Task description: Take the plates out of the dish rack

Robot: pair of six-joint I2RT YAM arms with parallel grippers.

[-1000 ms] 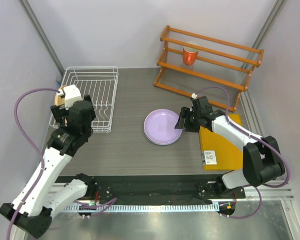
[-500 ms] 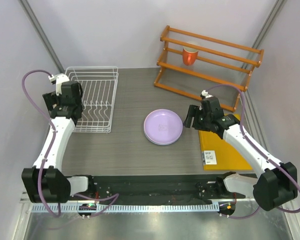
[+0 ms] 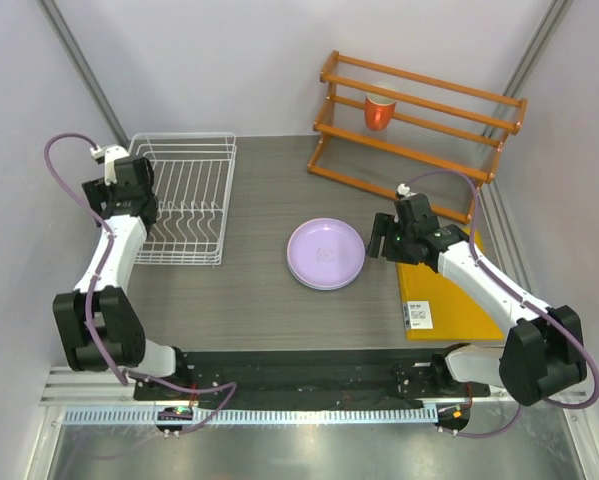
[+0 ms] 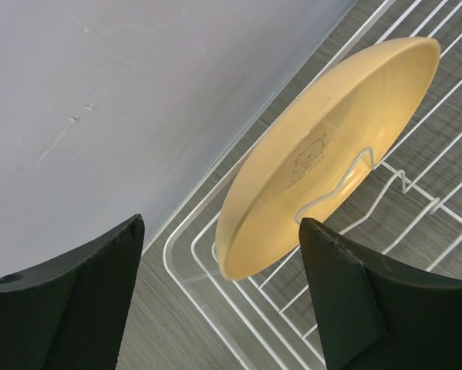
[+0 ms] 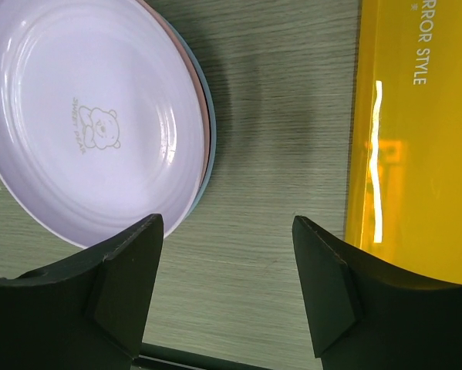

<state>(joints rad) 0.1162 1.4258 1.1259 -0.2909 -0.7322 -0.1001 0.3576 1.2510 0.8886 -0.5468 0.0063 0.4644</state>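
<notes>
Orange-yellow plate [image 4: 323, 154] leans on edge in the dish rack [image 3: 194, 190], apparently untouched.

A slatted orange shelf [image 3: 419, 120] stands on the grey wood-grain table [image 3: 259, 290] at about 1 o'clock from its middle. It is set askew, with its right end nearer. An orange-red cup [image 3: 378, 112] sits on the shelf's upper level, toward the left end.

At about 4 o'clock a flat yellow slab [image 3: 449, 300] lies on the table by the right edge. Its far end reaches the foot of the shelf, and a white label [image 3: 417, 315] sits at its near left corner. The right wrist view shows the slab [image 5: 416, 139] is glossy, with white lettering ending in "STYLE" and a bright streak of reflected light.

Pale grey walls [image 3: 229, 60] close the table in at 9, 12 and 3 o'clock.
</notes>
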